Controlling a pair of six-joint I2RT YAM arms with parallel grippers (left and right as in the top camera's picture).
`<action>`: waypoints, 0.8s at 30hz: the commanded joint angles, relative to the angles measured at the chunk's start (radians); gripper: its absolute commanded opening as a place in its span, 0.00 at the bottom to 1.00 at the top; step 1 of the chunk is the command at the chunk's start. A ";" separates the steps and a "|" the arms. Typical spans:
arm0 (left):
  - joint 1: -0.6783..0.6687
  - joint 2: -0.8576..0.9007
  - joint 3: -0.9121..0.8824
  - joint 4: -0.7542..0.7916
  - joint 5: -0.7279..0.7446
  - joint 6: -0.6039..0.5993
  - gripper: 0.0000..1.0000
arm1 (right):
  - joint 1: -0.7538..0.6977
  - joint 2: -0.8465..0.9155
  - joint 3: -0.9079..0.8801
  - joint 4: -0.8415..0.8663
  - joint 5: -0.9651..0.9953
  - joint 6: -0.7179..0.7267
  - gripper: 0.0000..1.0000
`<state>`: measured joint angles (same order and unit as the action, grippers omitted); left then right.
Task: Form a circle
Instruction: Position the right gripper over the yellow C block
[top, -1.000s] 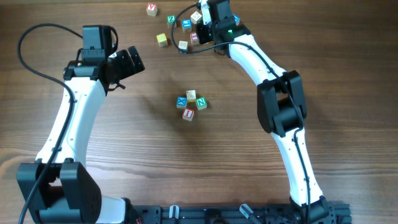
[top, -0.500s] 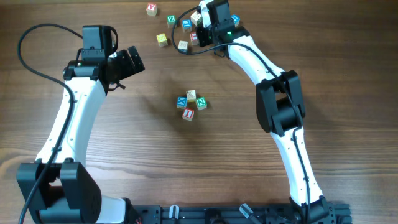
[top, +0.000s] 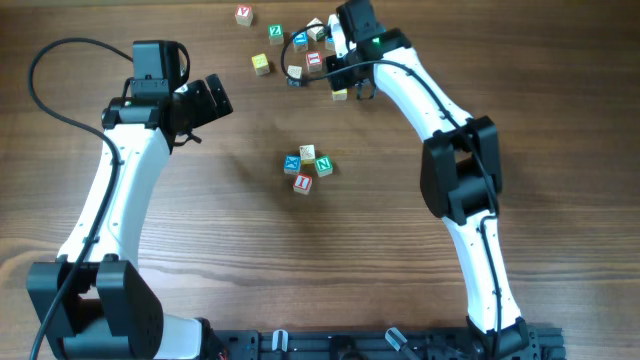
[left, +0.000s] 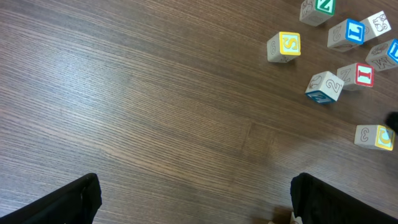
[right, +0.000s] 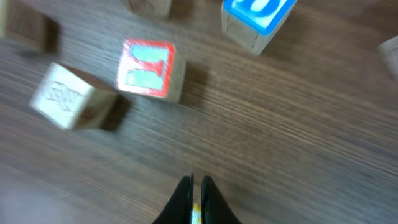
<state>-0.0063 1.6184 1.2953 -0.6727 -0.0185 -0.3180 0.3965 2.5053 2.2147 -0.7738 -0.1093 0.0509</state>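
Worktop (top: 200, 235) of wood grain carries every cube in view.

The left claw (left: 194, 190) stands with its jaws fully apart and nothing between them, over bare wood. It takes no part at this moment. The right claw (right: 196, 182) has its jaws drawn almost together, leaving only a slit, and no cube is clamped at the tips. A yellow sliver shows through the slit; what it belongs to cannot be told.

The circle (top: 307, 168) lies well apart from the right claw, on its base-ward side, roughly between the two claws. Blue, cream, green and red faces are legible from overhead; a fifth member cannot be confirmed. The cubes sit touching or nearly so, so the ring reads as largely formed.

The loose cubes (top: 262, 63) lie scattered around the right claw. A red-faced cube (right: 147, 68) sits ahead and left of its tips, and a plain-faced cube (top: 340, 95) just beside it. Judged from this, any remaining work is adding cubes or evening the spacing.
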 joint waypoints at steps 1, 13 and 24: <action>0.004 0.003 0.000 0.003 -0.009 -0.008 1.00 | -0.003 -0.110 0.003 0.006 -0.027 0.005 0.26; 0.004 0.003 0.000 0.003 -0.009 -0.008 1.00 | 0.008 -0.120 -0.037 -0.116 -0.043 0.084 0.53; 0.004 0.003 0.000 0.003 -0.009 -0.008 1.00 | 0.032 -0.119 -0.250 0.068 0.042 0.083 0.59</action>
<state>-0.0063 1.6184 1.2953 -0.6724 -0.0185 -0.3180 0.4255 2.3753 2.0029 -0.7460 -0.0921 0.1207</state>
